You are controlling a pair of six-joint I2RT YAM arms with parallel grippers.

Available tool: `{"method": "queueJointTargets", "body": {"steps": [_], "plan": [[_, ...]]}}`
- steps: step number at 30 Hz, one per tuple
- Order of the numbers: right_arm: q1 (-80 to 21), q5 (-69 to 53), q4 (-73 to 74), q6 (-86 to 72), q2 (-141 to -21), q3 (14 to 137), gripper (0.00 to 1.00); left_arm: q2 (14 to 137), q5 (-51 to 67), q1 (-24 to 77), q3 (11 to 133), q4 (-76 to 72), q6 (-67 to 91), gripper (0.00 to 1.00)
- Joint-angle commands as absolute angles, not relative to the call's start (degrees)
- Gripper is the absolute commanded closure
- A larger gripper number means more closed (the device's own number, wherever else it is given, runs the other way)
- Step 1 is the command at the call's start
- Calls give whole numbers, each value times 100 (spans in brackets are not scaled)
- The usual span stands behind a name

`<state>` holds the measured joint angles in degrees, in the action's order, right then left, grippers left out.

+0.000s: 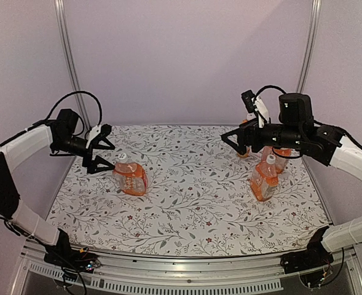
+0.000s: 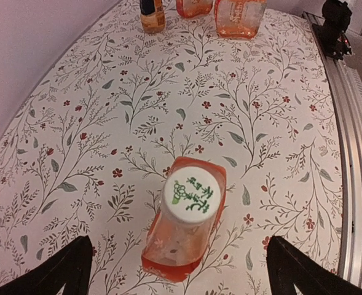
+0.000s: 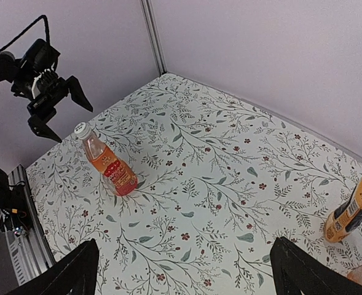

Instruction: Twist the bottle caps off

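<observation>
A squat bottle (image 1: 131, 178) of orange drink stands at the left of the table, its white cap (image 1: 123, 157) on. My left gripper (image 1: 112, 156) is open, just left of that cap and level with it. In the left wrist view the cap (image 2: 193, 195) sits centred ahead of the spread fingers (image 2: 58, 273), apart from them. My right gripper (image 1: 230, 144) is open and empty, raised over the table's right half. Two capped squat bottles (image 1: 264, 179) (image 1: 280, 158) stand below that arm. The taller bottle (image 3: 351, 212) shows in the right wrist view.
The table carries a floral cloth (image 1: 193, 203). Metal posts (image 1: 70, 61) rise at the back corners in front of plain walls. The right-side bottles also show at the top of the left wrist view (image 2: 239, 15). A metal rail (image 1: 187, 270) runs along the near edge.
</observation>
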<state>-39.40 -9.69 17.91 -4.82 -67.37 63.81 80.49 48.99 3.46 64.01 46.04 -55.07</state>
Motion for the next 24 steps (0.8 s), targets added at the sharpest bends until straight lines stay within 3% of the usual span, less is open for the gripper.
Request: {"method": "queueJointTargets", "body": {"steps": [1,15,19,24], "plan": [[-4233,-849,1775,-214,-7055,6719,2,8442,5602,200,6685,5394,-7508,1],[-4902,-631,1999,-62,-8171,7446,1,8918,4945,530,5676,2861,-6270,1],[-5035,-637,2018,-65,-8423,7624,1,8958,4961,688,5678,2865,-6053,9],[-5141,-666,2004,105,-8652,7778,1,8917,4954,909,5551,3000,-5997,28]]}}
